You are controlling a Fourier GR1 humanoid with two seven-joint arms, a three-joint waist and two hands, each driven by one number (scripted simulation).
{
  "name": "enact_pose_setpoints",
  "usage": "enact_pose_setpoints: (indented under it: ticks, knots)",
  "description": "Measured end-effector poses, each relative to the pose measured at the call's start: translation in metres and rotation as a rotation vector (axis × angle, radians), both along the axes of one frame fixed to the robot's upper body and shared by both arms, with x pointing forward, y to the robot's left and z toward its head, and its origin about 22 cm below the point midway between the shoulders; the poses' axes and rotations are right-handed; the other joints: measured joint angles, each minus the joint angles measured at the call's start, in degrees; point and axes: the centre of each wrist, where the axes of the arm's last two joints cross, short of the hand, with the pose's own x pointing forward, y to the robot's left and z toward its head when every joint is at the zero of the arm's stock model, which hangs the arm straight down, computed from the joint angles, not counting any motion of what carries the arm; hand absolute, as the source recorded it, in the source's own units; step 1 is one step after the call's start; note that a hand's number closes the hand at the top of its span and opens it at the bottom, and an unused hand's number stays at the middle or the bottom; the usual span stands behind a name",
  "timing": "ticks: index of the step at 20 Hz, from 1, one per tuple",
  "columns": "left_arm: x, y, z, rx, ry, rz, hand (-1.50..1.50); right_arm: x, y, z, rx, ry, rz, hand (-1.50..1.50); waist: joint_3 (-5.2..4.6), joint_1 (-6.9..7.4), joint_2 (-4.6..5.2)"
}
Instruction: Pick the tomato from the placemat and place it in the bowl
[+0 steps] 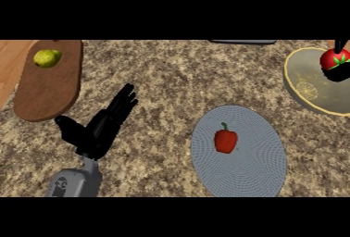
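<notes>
right hand point(338, 69) grasps tomato point(335, 58), stem up, over bowl point(301, 90) | left hand point(103, 125) released

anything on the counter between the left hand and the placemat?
No. In the head view the speckled counter is bare between the open left hand and the grey placemat. The red pepper lies on the placemat itself.

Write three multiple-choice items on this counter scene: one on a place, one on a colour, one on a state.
1. The red pepper lies on:
A. the grey placemat
B. the wooden board
C. the bowl
2. The fruit on the board is:
A. red
B. yellow-green
C. purple
3. The left robot hand is:
A. curled round the tomato
B. open, holding nothing
C. pressing the pepper

Key: 1 A, it sits mid-mat; 2 B, by its skin; 3 B, fingers straight; the tomato is over the bowl, at the right robot hand.
</notes>
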Motion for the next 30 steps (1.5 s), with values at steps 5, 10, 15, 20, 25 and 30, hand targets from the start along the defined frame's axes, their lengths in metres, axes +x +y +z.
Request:
enact_pose_setpoints:
  ticks: [5, 10, 15, 20, 25, 30]
  knots:
    - [0.002, -0.004, 0.001, 0.000, -0.014, -0.008, 0.00, 0.008, -0.017, -0.022, 0.087, 0.097, -0.105, -1.50, 0.08, 0.89, 0.46]
    - [-0.002, -0.007, -0.003, 0.001, -0.018, -0.013, 0.00, 0.013, -0.022, -0.029, 0.219, 0.083, -0.074, -1.50, 0.16, 1.23, 0.58]
    - [-0.005, -0.004, -0.002, 0.002, -0.009, 0.002, 0.00, 0.011, -0.027, -0.037, 0.477, -0.091, -0.015, -1.50, 0.28, 0.34, 0.32]
    - [-0.005, 0.000, -0.003, -0.005, 0.001, 0.025, 0.00, 0.003, -0.042, -0.036, 0.720, -0.333, 0.100, -1.50, 0.23, -1.26, -0.27]
    - [-0.013, 0.008, -0.009, -0.004, 0.014, 0.047, 0.00, -0.020, -0.068, -0.050, 0.874, -0.470, 0.231, -1.50, 0.04, -2.84, -1.02]
    - [-0.019, 0.020, -0.014, 0.002, 0.029, 0.087, 0.00, -0.060, -0.103, -0.066, 0.965, -0.536, 0.331, -1.50, -0.12, -4.80, -1.75]
